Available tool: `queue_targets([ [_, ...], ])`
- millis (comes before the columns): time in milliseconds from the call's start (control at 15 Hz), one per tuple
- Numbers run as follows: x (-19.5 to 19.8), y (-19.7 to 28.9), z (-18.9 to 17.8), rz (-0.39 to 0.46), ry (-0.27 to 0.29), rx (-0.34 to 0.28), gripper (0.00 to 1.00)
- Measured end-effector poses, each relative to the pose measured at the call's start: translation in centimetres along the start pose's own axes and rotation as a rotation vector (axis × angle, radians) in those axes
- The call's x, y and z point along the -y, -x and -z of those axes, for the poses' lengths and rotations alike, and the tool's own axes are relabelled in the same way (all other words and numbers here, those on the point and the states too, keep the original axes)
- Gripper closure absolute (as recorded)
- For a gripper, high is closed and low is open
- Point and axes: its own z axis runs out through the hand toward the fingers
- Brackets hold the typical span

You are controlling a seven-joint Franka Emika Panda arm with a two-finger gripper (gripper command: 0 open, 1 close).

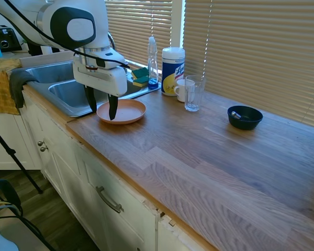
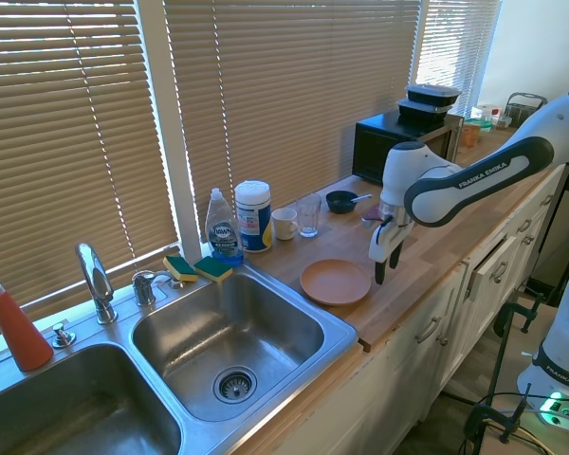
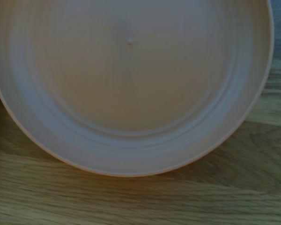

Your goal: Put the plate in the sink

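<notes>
Pincer (image 1: 101, 109) of mine hangs with its fingers spread, pointing down over the near edge of the plate (image 1: 124, 110), pinching nothing. Biggest around me is the counter (image 1: 209, 157), wooden, then the sink (image 2: 229, 327) at its end, basin bare. My plate lies flat on the counter just beside the sink's rim. Further along stand a wipes tub (image 1: 172, 64), a soap bottle (image 1: 153, 61), a glass (image 1: 193, 93), a mug (image 1: 181, 90) and a dark bowl (image 1: 245, 117).

White glossy rounded-shell arm (image 2: 455, 180) with dark grey joint panels, one lettered "FRANKA EMIKA". White boxy gripper (image 1: 101, 109) carrying two black tapered fingers (image 1: 113, 107). Black cable along the upper links.
</notes>
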Motion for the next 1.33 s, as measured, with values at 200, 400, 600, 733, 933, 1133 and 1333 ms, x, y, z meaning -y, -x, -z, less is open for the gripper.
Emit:
queue_targets([
  [200,0.2,-0.1,0.0,0.002,0.003,-0.009,0.0],
  [400,1.2,-1.8,0.5,-0.023,-0.025,-0.02,0.0],
  [600,2.4,-5.0,0.4,-0.079,-0.075,-0.007,0.0],
  [733,3.0,-7.5,-0.5,-0.114,-0.095,0.004,0.0],
  [933,3.8,-10.6,-2.6,-0.153,-0.095,0.017,0.0],
  [1133,4.6,-12.4,-4.8,-0.146,-0.108,0.055,0.0],
  [1333,4.9,-13.3,-5.9,-0.123,-0.132,0.102,1.0],
])
